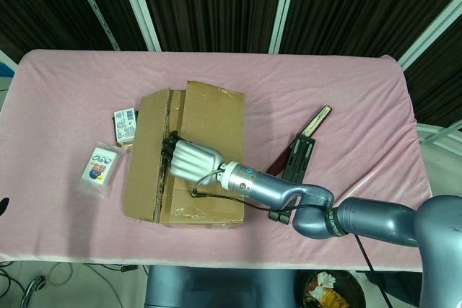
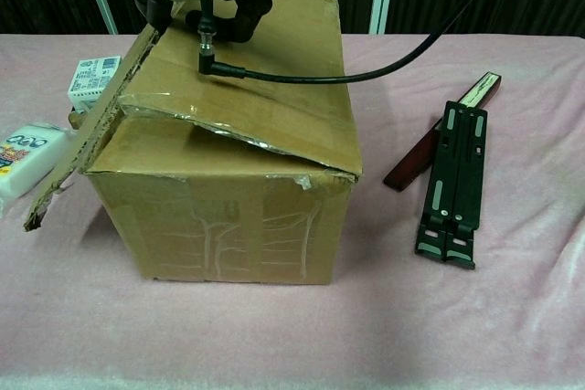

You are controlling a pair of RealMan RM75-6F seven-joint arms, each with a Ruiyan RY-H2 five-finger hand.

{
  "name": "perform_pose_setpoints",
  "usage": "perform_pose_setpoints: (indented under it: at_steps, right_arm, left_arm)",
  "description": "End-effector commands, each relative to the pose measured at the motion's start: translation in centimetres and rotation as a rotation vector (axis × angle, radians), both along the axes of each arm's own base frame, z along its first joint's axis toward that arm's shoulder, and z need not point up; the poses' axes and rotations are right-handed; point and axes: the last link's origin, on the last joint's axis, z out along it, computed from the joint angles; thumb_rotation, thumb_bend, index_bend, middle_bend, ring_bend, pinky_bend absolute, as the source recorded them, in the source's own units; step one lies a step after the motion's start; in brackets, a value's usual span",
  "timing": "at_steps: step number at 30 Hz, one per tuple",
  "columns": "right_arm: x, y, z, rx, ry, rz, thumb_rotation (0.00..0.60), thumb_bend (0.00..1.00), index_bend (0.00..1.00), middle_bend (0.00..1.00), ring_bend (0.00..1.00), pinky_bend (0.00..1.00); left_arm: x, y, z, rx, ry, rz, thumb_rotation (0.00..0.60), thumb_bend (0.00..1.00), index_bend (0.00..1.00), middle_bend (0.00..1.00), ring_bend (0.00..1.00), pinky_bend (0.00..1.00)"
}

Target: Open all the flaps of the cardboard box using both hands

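Cardboard box (image 1: 189, 155) sits left of centre on the pink tablecloth (image 1: 346, 91), long axis running near-to-far from the robot. Right hand (image 1: 193, 159) reaches across the box top from the right, fingertips curled at the centre seam under the free edge of the right top flap (image 2: 265, 89); in the chest view that flap is tilted, seam edge raised, hinge line along the right side of the box. Judged: hand is hooked on the flap edge, fingers bent round it, not spread. Left top flap (image 2: 91, 130) is folded outward and slopes down toward the left. Left hand is not visible in either view, so the right hand is the only one near the box. Key relation: the hinge lies to the right of the fingertips, so the flap must swing up and over to the right, back toward the forearm. Material: brown corrugated board, torn ragged edge and clear tape remnants along the seam, creased front face; stiff but likely to bend at the lifted edge. Nearby: 2 small packets (image 1: 99, 164) and (image 1: 124, 125) just left of the box; black folding stand (image 1: 297, 159) and dark red strip (image 1: 315, 122) to its right, well apart from the hand
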Motion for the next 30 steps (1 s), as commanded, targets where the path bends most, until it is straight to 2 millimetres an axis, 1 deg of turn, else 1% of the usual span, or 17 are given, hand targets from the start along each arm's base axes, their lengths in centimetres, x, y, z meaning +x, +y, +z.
perform_pose_setpoints:
  at_steps: [1, 4, 6, 9, 16, 20, 26, 30]
  right_arm:
    - [0.1, 0.0, 1.1, -0.034, 0.022, 0.022, 0.6, 0.81, 0.51, 0.25, 0.21, 0.27]
    - [0.1, -0.1, 2.0, -0.065, 0.043, 0.032, 0.6, 0.78, 0.48, 0.25, 0.21, 0.27]
    - [-0.1, -0.2, 2.4, -0.084, 0.056, 0.033, 0.6, 0.73, 0.44, 0.24, 0.21, 0.27]
    - [-0.5, -0.3, 3.0, -0.119, 0.079, 0.035, 0.6, 0.69, 0.38, 0.23, 0.21, 0.27]
    - [-1.6, -0.4, 4.7, -0.205, 0.125, 0.048, 0.6, 0.6, 0.3, 0.21, 0.2, 0.26]
    - [-1.6, -0.1, 5.6, -0.235, 0.126, 0.057, 0.6, 0.5, 0.26, 0.18, 0.18, 0.26]
    - [-1.3, 0.5, 6.6, -0.27, 0.135, 0.095, 0.6, 0.46, 0.23, 0.15, 0.16, 0.25]
    - [-1.3, 0.9, 6.9, -0.287, 0.155, 0.117, 0.6, 0.44, 0.22, 0.13, 0.15, 0.25]
  left_arm:
    - [0.1, 0.0, 0.0, 0.0, -0.002, -0.002, 0.6, 0.2, 0.0, 0.0, 0.0, 0.04]
    - [0.1, -0.1, 0.0, -0.001, -0.005, -0.003, 0.6, 0.2, 0.0, 0.0, 0.0, 0.04]
    - [0.1, -0.1, 0.0, -0.002, -0.005, -0.004, 0.6, 0.2, 0.0, 0.0, 0.0, 0.04]
    - [0.1, -0.1, 0.0, -0.004, -0.006, -0.005, 0.6, 0.2, 0.0, 0.0, 0.0, 0.04]
    - [0.1, -0.2, 0.1, -0.009, -0.004, -0.002, 0.6, 0.2, 0.0, 0.0, 0.0, 0.04]
    - [0.1, -0.1, 0.1, -0.01, -0.001, 0.002, 0.6, 0.2, 0.0, 0.0, 0.0, 0.04]
    - [0.1, -0.1, 0.1, -0.011, 0.001, 0.004, 0.6, 0.2, 0.0, 0.0, 0.0, 0.02]
    - [0.1, -0.2, 0.1, -0.012, 0.0, 0.005, 0.6, 0.2, 0.0, 0.0, 0.0, 0.02]
